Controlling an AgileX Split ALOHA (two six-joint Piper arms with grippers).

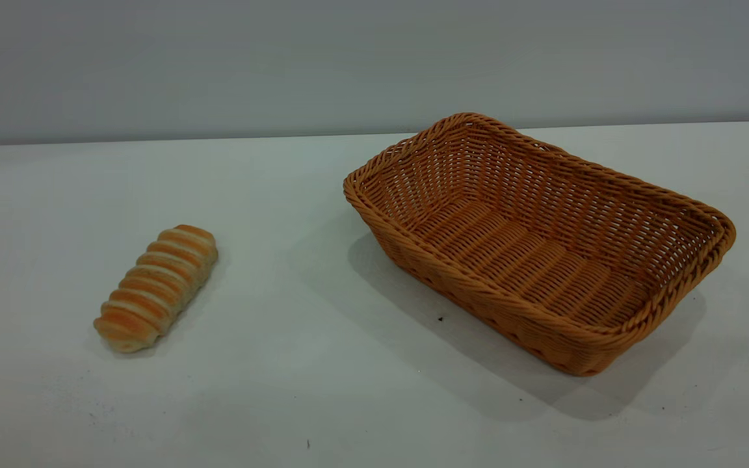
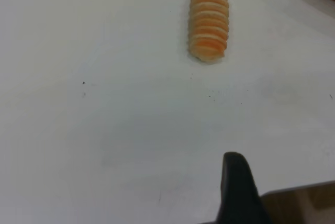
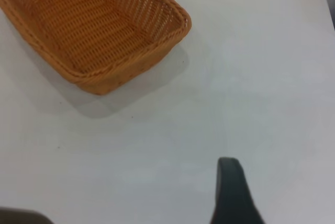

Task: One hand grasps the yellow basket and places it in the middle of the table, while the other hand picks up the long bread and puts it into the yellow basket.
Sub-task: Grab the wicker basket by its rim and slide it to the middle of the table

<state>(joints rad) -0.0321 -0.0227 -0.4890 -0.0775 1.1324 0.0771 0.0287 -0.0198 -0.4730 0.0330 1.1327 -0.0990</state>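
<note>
Bread apart from left end effector

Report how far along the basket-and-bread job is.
Nothing looks done yet. The yellow basket sits empty on the right side of the table, not the middle. The long bread lies on the table's left side, apart from the basket. Nothing is in hand: one fingertip of the left end effector and one of the right end effector show above bare table, touching nothing. Moving the basket and loading the bread both remain.

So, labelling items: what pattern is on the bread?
Golden-orange ridges with pale cream stripes across the bread; exterior view.
</note>
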